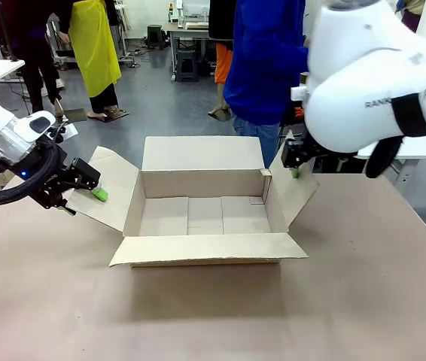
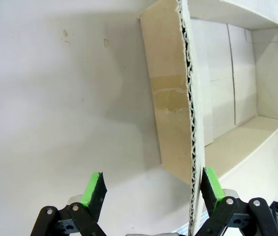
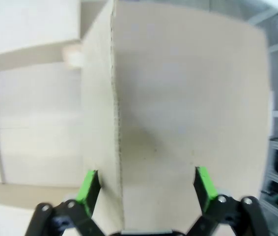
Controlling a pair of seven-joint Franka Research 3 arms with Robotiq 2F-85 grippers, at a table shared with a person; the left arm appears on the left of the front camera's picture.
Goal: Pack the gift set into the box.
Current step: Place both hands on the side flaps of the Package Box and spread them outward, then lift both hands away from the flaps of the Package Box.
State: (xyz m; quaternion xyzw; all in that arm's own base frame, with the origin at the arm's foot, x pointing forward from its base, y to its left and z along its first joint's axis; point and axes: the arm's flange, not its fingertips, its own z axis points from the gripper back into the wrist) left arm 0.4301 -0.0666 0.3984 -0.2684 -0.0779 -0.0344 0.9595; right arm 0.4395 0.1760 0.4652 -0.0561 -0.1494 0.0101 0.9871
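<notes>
The cardboard box (image 1: 198, 183) is set at the middle of the surface (image 1: 363, 286), toward its far edge, flaps spread. The left tool (image 2: 151, 184) is held open astride the left flap (image 1: 115, 188). The right tool (image 3: 146, 184) is held open astride the right flap (image 1: 297, 197).

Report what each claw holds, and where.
Nothing held. Left claw and right claw are open, each straddling a side flap of the box.

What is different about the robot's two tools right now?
The left tool straddles the left flap of the box; the right tool straddles its right flap. From the front, the left tool shows plainly; the right tool is partly hidden behind its white arm. Both are open, with a flap edge between their green pads.
</notes>
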